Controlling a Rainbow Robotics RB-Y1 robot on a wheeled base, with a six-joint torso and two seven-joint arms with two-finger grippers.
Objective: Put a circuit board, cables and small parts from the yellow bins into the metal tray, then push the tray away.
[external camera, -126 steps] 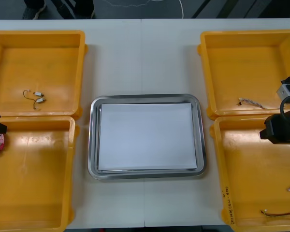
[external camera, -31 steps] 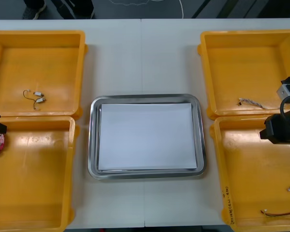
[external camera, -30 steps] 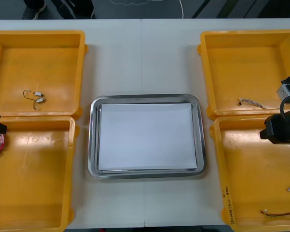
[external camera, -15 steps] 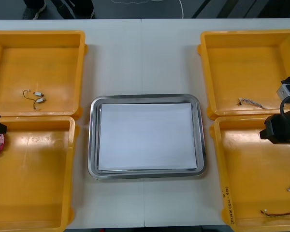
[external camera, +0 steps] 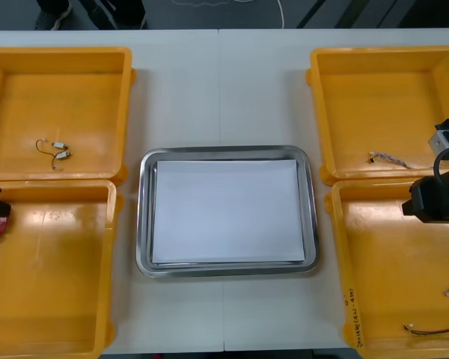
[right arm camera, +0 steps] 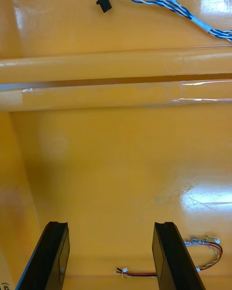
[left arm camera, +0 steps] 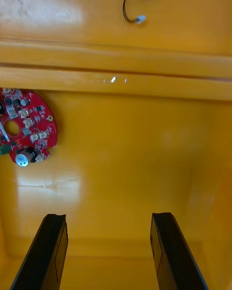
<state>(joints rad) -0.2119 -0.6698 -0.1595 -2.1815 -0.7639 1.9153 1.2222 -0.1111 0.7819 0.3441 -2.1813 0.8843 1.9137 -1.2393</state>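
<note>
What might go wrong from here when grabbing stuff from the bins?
1. The round red circuit board lies off to one side of the open left claw, close to the yellow bin's wall; a grab could miss or strike the wall.
2. The thin red and yellow cable lies flat, partly hidden behind the open right claw; it may slip out.

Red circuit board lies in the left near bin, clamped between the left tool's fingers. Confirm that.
Not clamped. The left wrist view shows the red circuit board lying loose in the left near bin, beyond the open left tool, touching neither finger.
</note>
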